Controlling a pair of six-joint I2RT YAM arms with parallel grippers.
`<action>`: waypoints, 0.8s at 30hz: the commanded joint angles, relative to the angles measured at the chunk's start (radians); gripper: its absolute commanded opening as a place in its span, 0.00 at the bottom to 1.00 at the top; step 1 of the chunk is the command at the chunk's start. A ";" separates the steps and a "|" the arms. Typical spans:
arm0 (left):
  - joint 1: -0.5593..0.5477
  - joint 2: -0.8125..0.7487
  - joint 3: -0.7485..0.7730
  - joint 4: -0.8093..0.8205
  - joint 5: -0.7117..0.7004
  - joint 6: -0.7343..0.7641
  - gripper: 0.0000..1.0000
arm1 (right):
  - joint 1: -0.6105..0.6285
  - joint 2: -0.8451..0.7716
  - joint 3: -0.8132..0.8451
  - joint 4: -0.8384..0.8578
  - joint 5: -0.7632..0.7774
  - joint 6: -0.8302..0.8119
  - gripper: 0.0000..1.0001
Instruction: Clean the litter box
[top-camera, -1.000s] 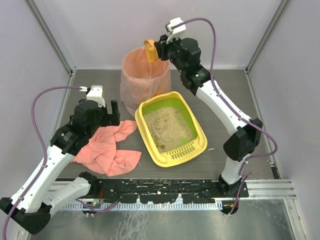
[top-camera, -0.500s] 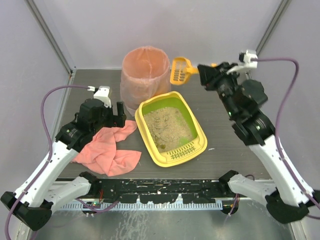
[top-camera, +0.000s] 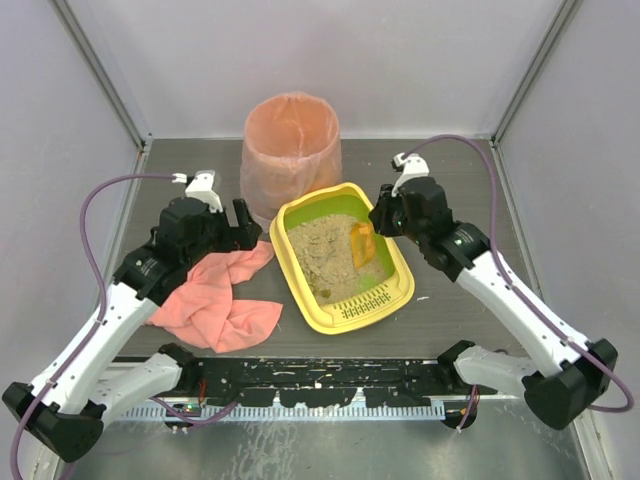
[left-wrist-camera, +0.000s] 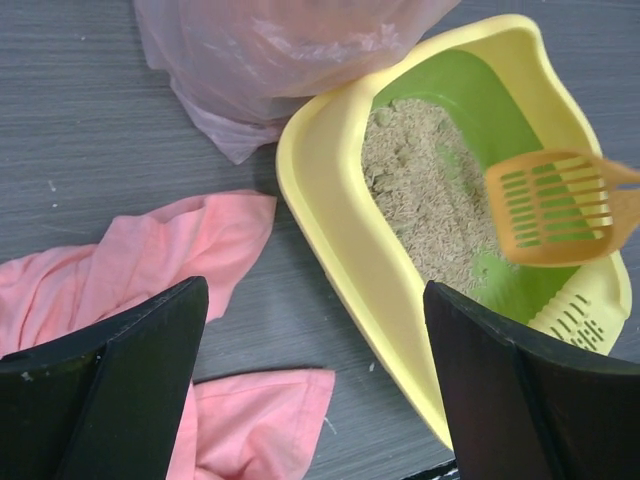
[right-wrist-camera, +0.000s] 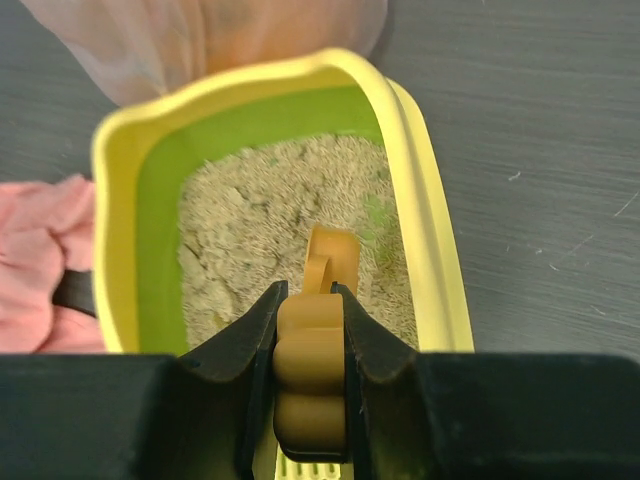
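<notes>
The yellow litter box (top-camera: 400, 262), lime-green inside with beige litter (top-camera: 325, 250), sits mid-table with its slotted grate (top-camera: 362, 308) at the near end. My right gripper (top-camera: 382, 220) is shut on the handle of the orange slotted scoop (top-camera: 362, 243) and holds it over the litter at the box's right side. In the right wrist view the handle (right-wrist-camera: 311, 375) sits between the jaws above the box rim (right-wrist-camera: 430, 240). My left gripper (top-camera: 235, 228) is open and empty, just left of the box, above the pink cloth (top-camera: 215, 295). The left wrist view shows the box (left-wrist-camera: 330, 230) and the scoop (left-wrist-camera: 555, 205).
A tall round bin with a pink liner (top-camera: 290, 150) stands behind the box, touching its far corner. The pink cloth (left-wrist-camera: 130, 260) lies crumpled on the dark table left of the box. Enclosure walls close in at the back and sides.
My right arm carried the scoop from over the bin, swung it out to the right, then brought it down into the litter box. My left gripper shifted slightly toward the box.
</notes>
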 joint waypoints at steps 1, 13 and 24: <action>-0.008 0.022 0.005 0.146 0.046 -0.038 0.88 | 0.002 0.070 0.013 0.081 0.027 -0.073 0.01; -0.118 0.178 -0.018 0.343 -0.037 0.033 0.88 | 0.002 0.332 0.110 0.217 0.136 -0.120 0.01; -0.182 0.413 0.019 0.426 -0.083 0.033 0.76 | 0.001 0.407 0.126 0.262 0.102 -0.059 0.01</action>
